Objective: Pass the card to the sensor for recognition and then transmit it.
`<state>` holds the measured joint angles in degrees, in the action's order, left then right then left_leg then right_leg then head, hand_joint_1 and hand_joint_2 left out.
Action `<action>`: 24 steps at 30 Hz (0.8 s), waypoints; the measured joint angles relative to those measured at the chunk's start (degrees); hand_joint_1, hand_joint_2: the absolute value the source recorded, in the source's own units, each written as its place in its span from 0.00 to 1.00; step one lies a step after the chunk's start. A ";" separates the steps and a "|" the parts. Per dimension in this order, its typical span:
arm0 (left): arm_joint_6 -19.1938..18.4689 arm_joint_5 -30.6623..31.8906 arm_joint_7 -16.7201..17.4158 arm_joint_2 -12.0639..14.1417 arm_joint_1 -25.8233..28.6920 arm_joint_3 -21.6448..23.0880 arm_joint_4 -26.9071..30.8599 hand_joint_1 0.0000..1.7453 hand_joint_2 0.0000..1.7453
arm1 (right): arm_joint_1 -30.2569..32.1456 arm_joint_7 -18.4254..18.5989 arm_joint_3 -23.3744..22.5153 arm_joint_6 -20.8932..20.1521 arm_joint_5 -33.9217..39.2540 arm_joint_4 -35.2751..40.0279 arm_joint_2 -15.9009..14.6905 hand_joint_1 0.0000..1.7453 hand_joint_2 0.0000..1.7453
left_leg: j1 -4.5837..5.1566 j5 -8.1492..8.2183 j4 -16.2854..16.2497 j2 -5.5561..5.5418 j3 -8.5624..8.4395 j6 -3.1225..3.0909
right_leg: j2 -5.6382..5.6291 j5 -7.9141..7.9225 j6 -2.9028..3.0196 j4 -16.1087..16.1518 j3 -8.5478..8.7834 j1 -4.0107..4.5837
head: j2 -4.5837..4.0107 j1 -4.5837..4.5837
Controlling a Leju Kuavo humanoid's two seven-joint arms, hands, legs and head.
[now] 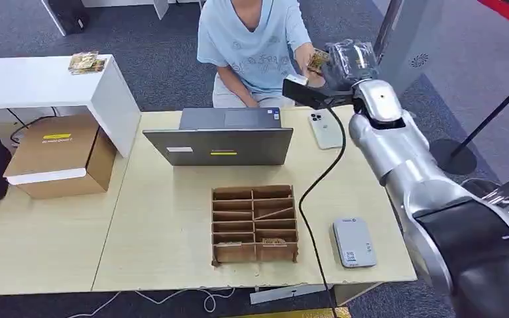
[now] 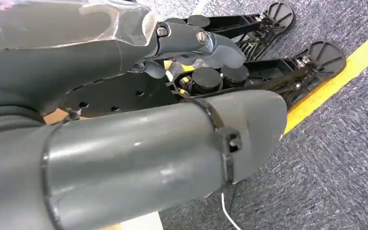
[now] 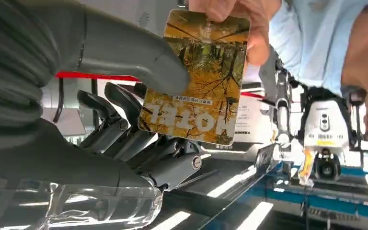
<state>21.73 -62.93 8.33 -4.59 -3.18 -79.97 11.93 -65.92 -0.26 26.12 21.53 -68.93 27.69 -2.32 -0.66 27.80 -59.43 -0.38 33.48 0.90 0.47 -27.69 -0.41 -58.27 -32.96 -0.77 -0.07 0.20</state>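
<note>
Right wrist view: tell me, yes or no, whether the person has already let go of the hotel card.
No: the person's hand grips one end of the card while the right hand pinches its side.

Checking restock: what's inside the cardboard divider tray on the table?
The cardboard divider tray shows cards in one near compartment by the front wall; most of the other slots look empty. The walls and angled dividers hide parts of some slot floors, so the count is uncertain.

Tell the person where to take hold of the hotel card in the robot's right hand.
Grip the card's free short edge, the one away from the HOTEL lettering, coming from the side opposite the right hand. The thumb presses one face and the fingers back the other nearer the lettered end, so the far edge is bare. The person's hand already pinches it there.
</note>
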 joint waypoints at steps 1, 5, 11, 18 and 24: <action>0.02 0.00 -0.11 0.00 0.00 0.00 -0.02 0.00 0.00 | 0.32 -0.50 -0.55 0.96 1.10 0.44 -0.17 1.00 1.00 | 0.00 0.00 0.00 0.00 0.00 0.00 | 0.00 0.00 0.00 0.00 0.00 0.00 | 0.00 0.02; 0.20 0.00 -0.66 -0.11 -0.02 0.00 -0.02 0.00 0.00 | 3.23 -5.04 -4.45 5.29 9.81 4.27 -0.81 1.00 1.00 | -0.01 0.00 0.00 0.00 0.00 0.00 | 0.01 0.00 0.00 0.01 0.00 0.00 | 0.00 0.00; 1.03 0.00 -1.42 -0.79 0.00 0.00 -0.02 0.00 0.00 | 16.14 -11.04 -12.59 -10.31 36.89 20.71 -2.54 1.00 1.00 | 0.00 0.02 0.00 -0.08 0.02 -0.01 | 0.06 -0.01 -0.01 0.05 0.01 0.00 | 0.00 0.02; 0.55 0.00 -1.68 -1.79 0.43 0.00 -0.02 0.00 0.00 | 33.33 -9.96 -20.24 -30.66 58.43 39.96 -10.32 1.00 1.00 | 0.02 0.08 -0.02 -0.41 0.12 -0.11 | 0.43 -0.06 -0.08 0.16 0.04 -0.01 | 0.00 0.00; -0.46 0.00 -1.27 -2.12 0.82 -0.02 -0.02 0.00 0.00 | 48.07 -9.00 -26.73 -39.48 66.46 52.29 -18.52 1.00 1.00 | 0.03 0.16 -0.02 -0.45 0.21 -0.20 | 0.51 -0.11 -0.15 0.19 0.05 -0.01 | 0.00 0.00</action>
<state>21.27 -62.93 7.06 -6.71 -2.35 -80.00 11.91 -17.85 -9.27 -0.62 -17.95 -2.47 79.98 -20.83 -0.63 27.96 -59.45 -0.83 33.69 0.69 0.98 -27.80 -0.56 -58.08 -32.91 -0.78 -0.07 0.20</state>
